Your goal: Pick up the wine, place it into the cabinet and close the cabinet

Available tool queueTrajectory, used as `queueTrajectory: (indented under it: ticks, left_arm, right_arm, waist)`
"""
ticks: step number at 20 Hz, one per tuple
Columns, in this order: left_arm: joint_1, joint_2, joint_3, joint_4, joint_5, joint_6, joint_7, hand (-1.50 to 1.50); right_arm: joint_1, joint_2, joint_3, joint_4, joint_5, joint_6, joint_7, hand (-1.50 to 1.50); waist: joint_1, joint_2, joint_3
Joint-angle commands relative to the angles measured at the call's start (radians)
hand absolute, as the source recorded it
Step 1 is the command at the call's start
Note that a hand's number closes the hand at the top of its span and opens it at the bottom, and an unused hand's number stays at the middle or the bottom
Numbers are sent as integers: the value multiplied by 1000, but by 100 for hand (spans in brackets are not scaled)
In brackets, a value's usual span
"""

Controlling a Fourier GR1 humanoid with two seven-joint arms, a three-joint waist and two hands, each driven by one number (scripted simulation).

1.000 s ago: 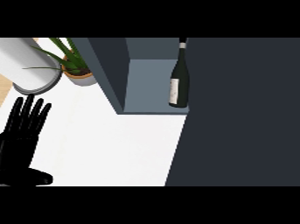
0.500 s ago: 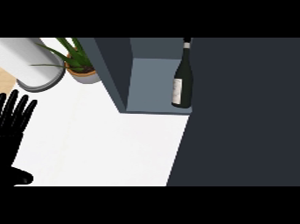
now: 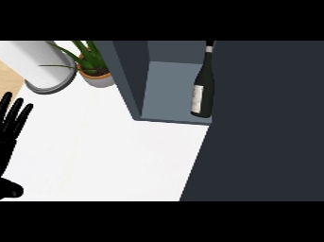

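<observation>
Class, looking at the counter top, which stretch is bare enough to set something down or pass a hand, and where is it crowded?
Free: white counter between the open black left hand and dark grey cabinet.
Crowded: far-left corner, with the white cylinder and potted green plant; the cabinet's shelf holds the dark wine bottle.

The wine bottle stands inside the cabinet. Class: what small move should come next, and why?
Probably swing the door shut. The wine bottle already stands upright inside the cabinet, and the dark door panel covers the view's right side, not yet across the opening. The left hand rests open at the left edge, holding nothing; the right hand is out of sight.
</observation>
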Motion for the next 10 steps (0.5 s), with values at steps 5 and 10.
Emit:
queueTrajectory:
  ticks: [5,10]
  left_arm:
    - [-34,19,16,23,10,-29,18,-150]
    - [-36,19,28,49,34,-45,33,-150]
  right_arm:
    - [-265,275,57,67,-104,-32,213,150]
    - [-546,501,15,254,-100,-95,361,150]
  waist:
    - [28,3,-2]
    - [10,-5,0]
